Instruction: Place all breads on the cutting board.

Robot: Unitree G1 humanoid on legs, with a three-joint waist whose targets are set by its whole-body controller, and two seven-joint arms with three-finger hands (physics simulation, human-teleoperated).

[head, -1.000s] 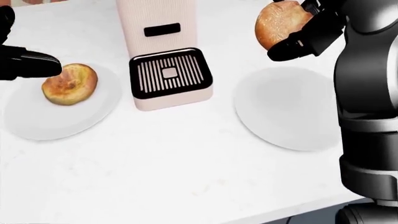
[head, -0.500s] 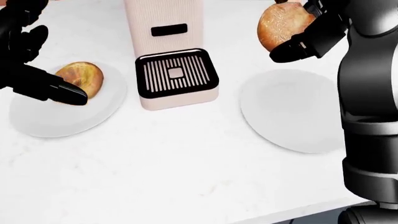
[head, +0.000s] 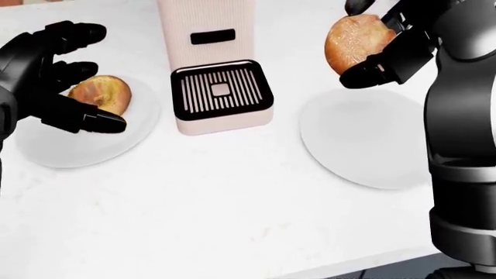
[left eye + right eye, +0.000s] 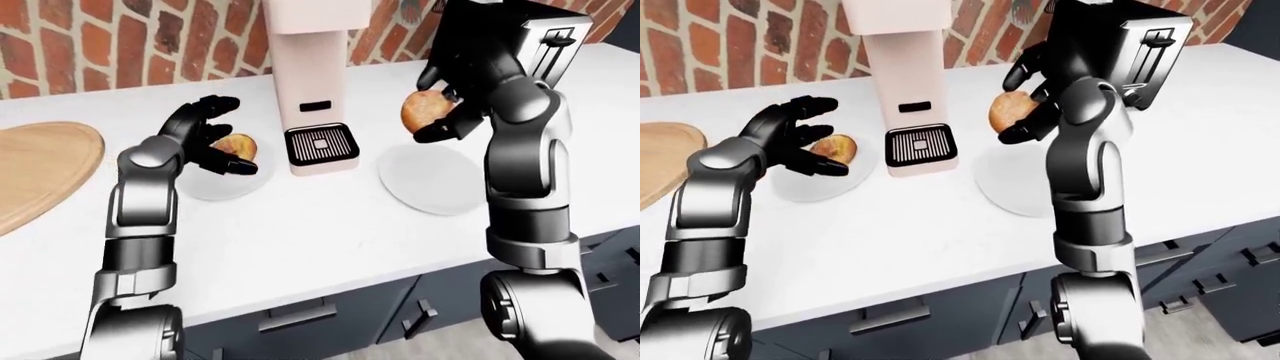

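Observation:
A golden bread roll (image 3: 103,93) lies on a white plate (image 3: 54,151) at the head view's left. My left hand (image 3: 65,72) is open, its fingers standing about the roll on its left side. My right hand (image 3: 379,46) is shut on a second roll (image 3: 353,42) and holds it in the air above an empty white plate (image 3: 360,142) at the right. The wooden cutting board (image 4: 35,169) lies at the far left of the left-eye view, apart from both hands.
A pale coffee machine (image 3: 213,64) with a black drip grille stands between the two plates. A black toaster (image 4: 1130,52) stands behind my right arm. A brick wall (image 4: 120,37) backs the white counter (image 3: 225,203). Dark cabinet drawers (image 4: 300,322) lie below the counter's edge.
My left hand has come down and spread its fingers about the roll on the left plate. My right hand with its roll has hardly moved. The camera has shifted slightly.

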